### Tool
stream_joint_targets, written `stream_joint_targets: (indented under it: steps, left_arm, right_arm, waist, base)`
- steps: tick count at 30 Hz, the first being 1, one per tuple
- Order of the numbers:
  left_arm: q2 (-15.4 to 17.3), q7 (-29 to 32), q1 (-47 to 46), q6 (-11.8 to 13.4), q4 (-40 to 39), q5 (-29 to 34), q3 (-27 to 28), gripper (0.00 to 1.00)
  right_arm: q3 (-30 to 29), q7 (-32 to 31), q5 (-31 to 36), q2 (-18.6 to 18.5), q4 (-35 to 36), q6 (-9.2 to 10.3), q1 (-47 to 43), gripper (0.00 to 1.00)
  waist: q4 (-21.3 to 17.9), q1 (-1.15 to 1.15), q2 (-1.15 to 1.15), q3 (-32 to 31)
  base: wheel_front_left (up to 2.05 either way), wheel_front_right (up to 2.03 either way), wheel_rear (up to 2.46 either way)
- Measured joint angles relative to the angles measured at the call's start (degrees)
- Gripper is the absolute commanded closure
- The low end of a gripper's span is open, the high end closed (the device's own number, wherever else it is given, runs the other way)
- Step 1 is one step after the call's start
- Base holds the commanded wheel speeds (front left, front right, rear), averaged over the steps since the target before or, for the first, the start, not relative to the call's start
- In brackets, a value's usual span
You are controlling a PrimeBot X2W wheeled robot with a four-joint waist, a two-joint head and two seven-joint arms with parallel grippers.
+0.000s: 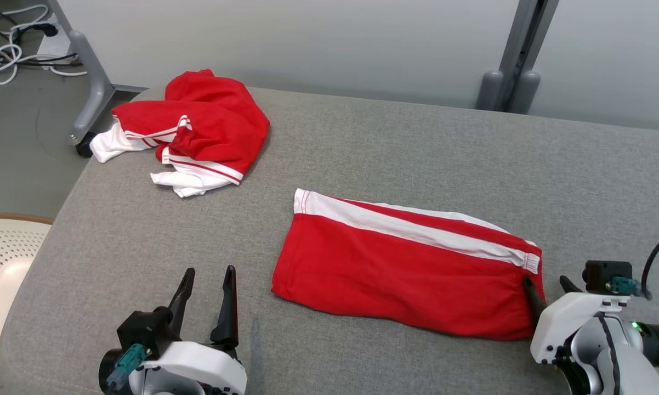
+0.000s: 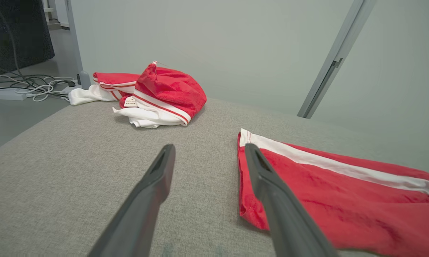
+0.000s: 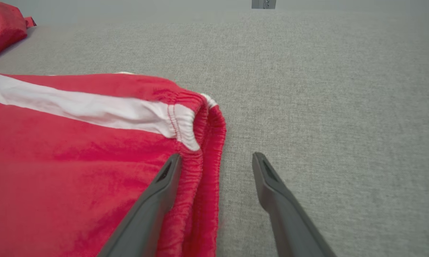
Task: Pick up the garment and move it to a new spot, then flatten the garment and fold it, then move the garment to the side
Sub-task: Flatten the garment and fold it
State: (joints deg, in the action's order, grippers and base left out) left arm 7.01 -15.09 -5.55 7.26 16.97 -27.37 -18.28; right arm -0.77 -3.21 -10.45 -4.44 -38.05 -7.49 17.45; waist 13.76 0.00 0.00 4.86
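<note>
A red garment with a white side stripe [image 1: 406, 263] lies folded flat on the grey cushioned surface [image 1: 395, 142]. My left gripper [image 1: 209, 272] is open near the front edge, a little left of the garment's hem [image 2: 246, 185]. My right gripper [image 1: 546, 282] is open at the garment's elastic waistband [image 3: 203, 150]; one finger rests over the red cloth and the other over bare grey fabric. Nothing is held between either pair of fingers.
A second red and white garment [image 1: 192, 129] lies crumpled at the far left corner. A cream perforated basket [image 1: 3, 263] stands on the floor to the left. Cables [image 1: 11, 44] and a grey frame leg [image 1: 91, 82] lie beyond. A grey post [image 1: 518, 60] rises behind the surface.
</note>
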Motion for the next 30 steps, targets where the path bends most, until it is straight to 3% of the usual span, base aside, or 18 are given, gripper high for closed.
stream_joint_targets:
  steps: [6, 8, 9, 10, 12, 22, 30]
  left_arm:
    - [-0.90, 0.00, -0.01, -0.71, 1.16, 0.65, 0.97, 0.00]
    - [-1.15, 0.00, -0.03, -0.98, 1.47, 0.83, 1.27, 0.00]
    - [-1.25, 0.00, -0.05, -1.10, 1.56, 0.99, 1.43, 0.00]
    - [-1.37, 0.00, -0.09, -1.19, 1.63, 1.09, 1.60, 0.00]
    - [-1.64, 0.00, -0.19, -1.32, 1.69, 1.15, 1.92, 0.00]
    - [-2.21, 0.00, -0.32, -2.22, 2.34, 2.57, 3.12, 0.00]
    - [-2.83, 0.00, -0.57, -2.93, 2.93, 3.04, 2.79, 0.00]
  right_arm:
    - [1.46, -8.57, -4.39, -0.76, -1.60, 0.00, 1.92, 0.00]
    - [2.46, -10.09, -6.00, -1.30, -1.40, 0.00, 2.18, 0.16]
    - [2.88, -10.78, -7.09, -1.38, -1.24, 0.00, 2.22, 0.53]
    - [3.39, -11.44, -7.90, -1.42, -1.02, 0.00, 2.25, 0.60]
    - [4.21, -12.11, -9.83, -1.48, -0.26, 0.00, 2.27, 1.00]
    - [7.27, -16.45, -18.27, -5.26, 4.60, 0.00, 2.52, 1.00]
    - [4.64, -22.15, -22.98, -13.19, 11.28, 0.00, 1.49, 1.00]
  waist:
    - [0.63, 0.00, 0.00, 0.34]
    - [0.68, 0.00, 0.00, 0.43]
    - [0.68, 0.00, 0.00, 0.47]
    - [0.66, 0.00, 0.00, 0.51]
    - [0.55, 0.00, 0.00, 0.62]
    - [-2.51, 0.00, 0.00, 0.69]
    - [-6.74, 0.00, 0.00, 0.51]
  base:
    - [0.00, 0.00, 0.00]
    - [0.00, 0.00, 0.00]
    - [0.00, 0.00, 0.00]
    - [0.00, 0.00, 0.00]
    - [0.00, 0.00, 0.00]
    - [0.00, 0.00, 0.00]
    - [0.00, 0.00, 0.00]
